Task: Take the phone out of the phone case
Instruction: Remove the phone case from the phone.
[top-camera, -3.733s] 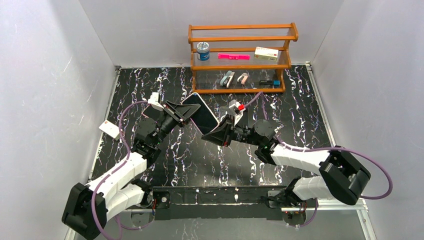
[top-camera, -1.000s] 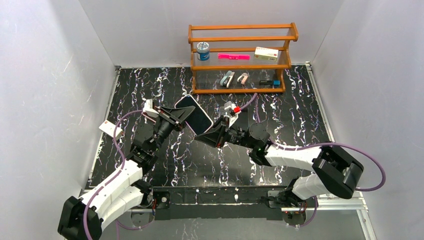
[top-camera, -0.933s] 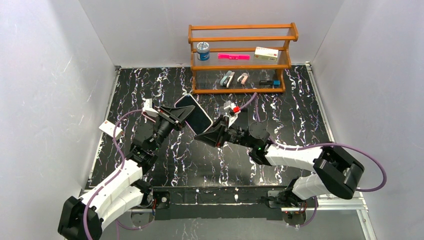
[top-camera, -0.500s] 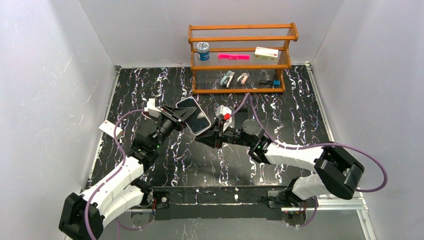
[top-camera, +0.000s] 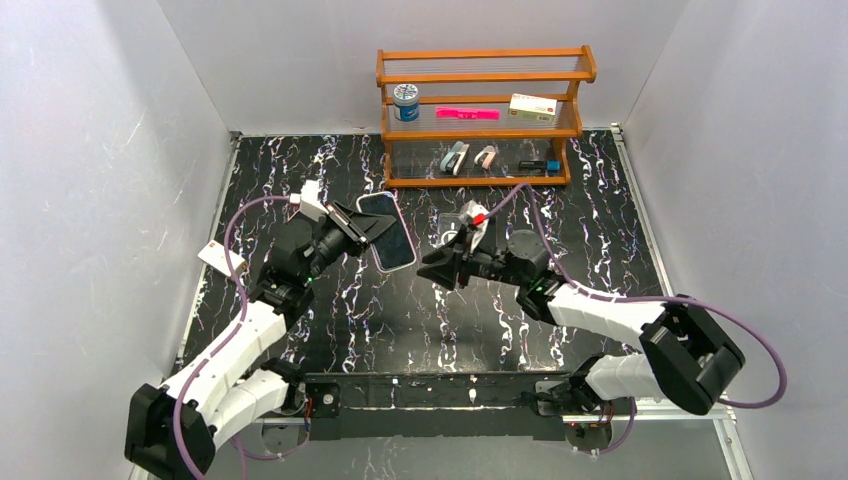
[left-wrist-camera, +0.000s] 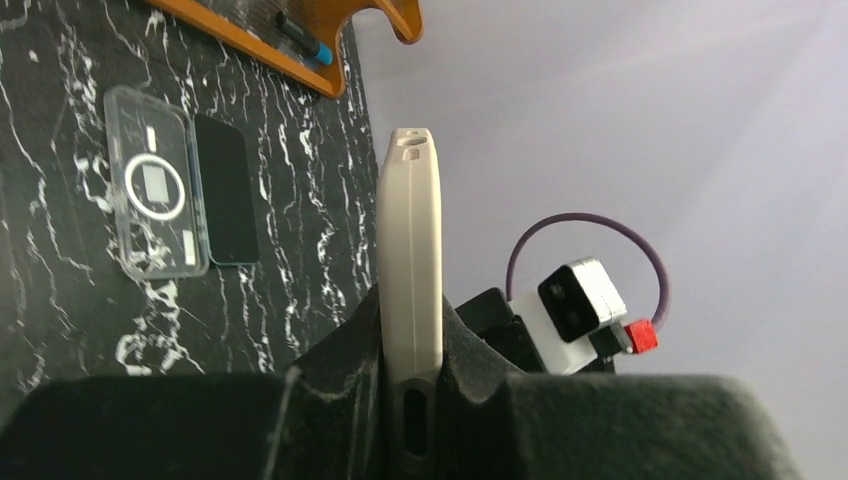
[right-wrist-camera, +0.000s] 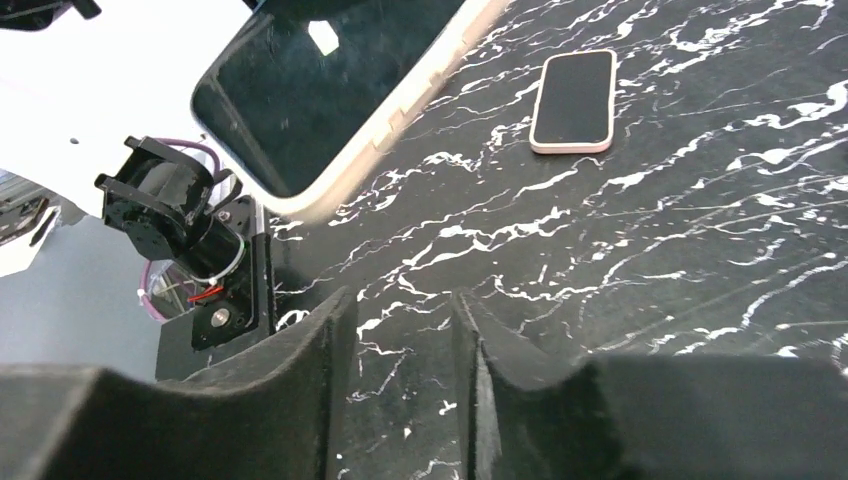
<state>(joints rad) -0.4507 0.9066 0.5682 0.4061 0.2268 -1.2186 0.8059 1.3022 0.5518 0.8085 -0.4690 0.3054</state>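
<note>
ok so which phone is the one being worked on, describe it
In front of the wooden rack, the left gripper clamps a phone in a cream case edge-up above the table. The pink-cased phone and clear case lie flat on it.

Right gripper (top-camera: 428, 271) has let go of phone (top-camera: 389, 233) and drawn back toward middle of wooden rack (top-camera: 483, 77), fingers empty, slightly apart. Phone, now in left gripper (top-camera: 370, 229) alone, has swung from diagonal to point top end at rack's left post
</note>
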